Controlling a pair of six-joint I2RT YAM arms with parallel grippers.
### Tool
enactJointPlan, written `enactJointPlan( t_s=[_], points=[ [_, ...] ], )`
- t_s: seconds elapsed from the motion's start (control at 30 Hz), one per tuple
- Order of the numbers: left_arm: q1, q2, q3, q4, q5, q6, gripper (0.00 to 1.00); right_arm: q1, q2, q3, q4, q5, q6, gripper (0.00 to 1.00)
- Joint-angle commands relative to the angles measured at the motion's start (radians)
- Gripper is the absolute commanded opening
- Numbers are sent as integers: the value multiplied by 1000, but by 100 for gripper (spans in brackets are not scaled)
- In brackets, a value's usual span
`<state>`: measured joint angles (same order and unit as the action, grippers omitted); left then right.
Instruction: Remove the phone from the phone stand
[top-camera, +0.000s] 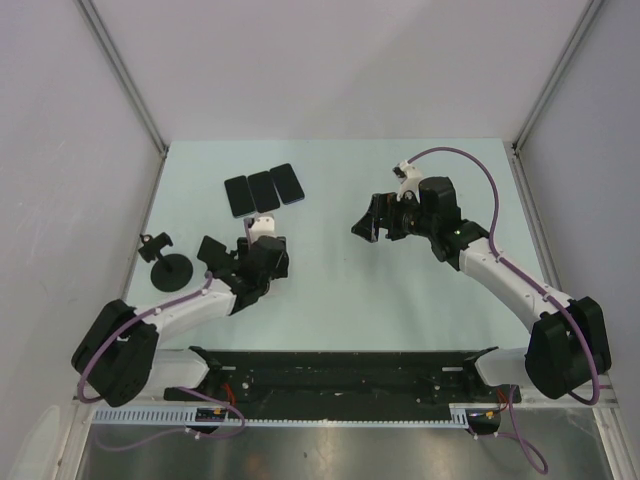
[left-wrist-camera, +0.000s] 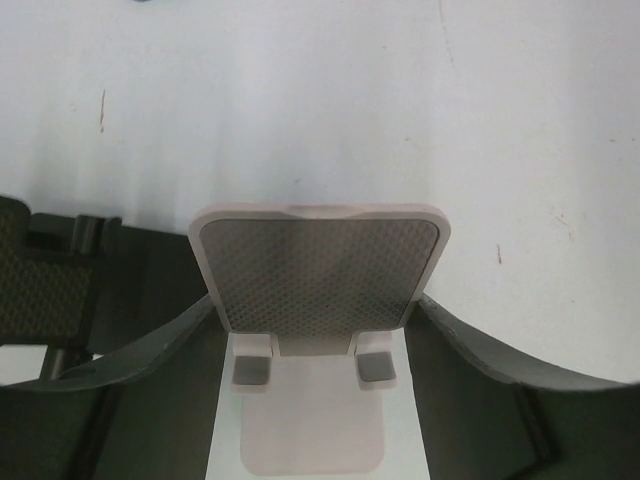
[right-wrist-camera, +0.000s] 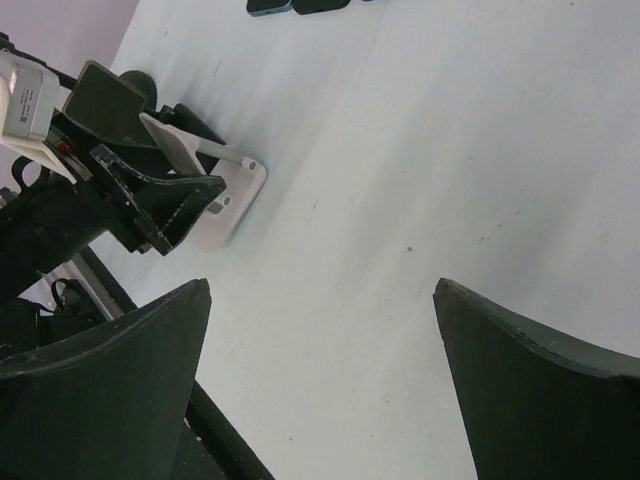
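Observation:
The white phone stand (left-wrist-camera: 318, 275) has a grey dotted rest with no phone on it. It stands between my left gripper's (left-wrist-camera: 312, 298) fingers (left-wrist-camera: 150, 370), which touch both of its sides. In the top view the left gripper (top-camera: 258, 258) hides the stand. The right wrist view shows the stand (right-wrist-camera: 222, 200) behind a left finger (right-wrist-camera: 150, 200). Three black phones (top-camera: 263, 189) lie flat side by side at the back, their ends showing in the right wrist view (right-wrist-camera: 290, 5). My right gripper (top-camera: 383, 228) hangs open and empty over the bare table (right-wrist-camera: 320, 290).
A black stand with a round base (top-camera: 167, 268) sits left of my left arm. A dark textured plate (left-wrist-camera: 40, 290) shows at the left edge of the left wrist view; I cannot tell what it is. Grey walls close in the table.

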<state>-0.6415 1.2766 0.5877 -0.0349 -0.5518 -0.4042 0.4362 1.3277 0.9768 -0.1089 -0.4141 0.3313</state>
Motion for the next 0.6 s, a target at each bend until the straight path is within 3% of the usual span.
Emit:
enactJointPlan(
  t_s=[0.0,0.33,0.57],
  points=[
    [13,-75,-66,-43,-34,-71,44,-4,-18,40,11,9,-21,100],
    [13,-178,-92,-45,41,-42,84,-7,-12,40,43,32,-17,100],
    [13,-290,-106,-69,130,-42,98,-24,-1,40,83,86,6,100]
  ],
)
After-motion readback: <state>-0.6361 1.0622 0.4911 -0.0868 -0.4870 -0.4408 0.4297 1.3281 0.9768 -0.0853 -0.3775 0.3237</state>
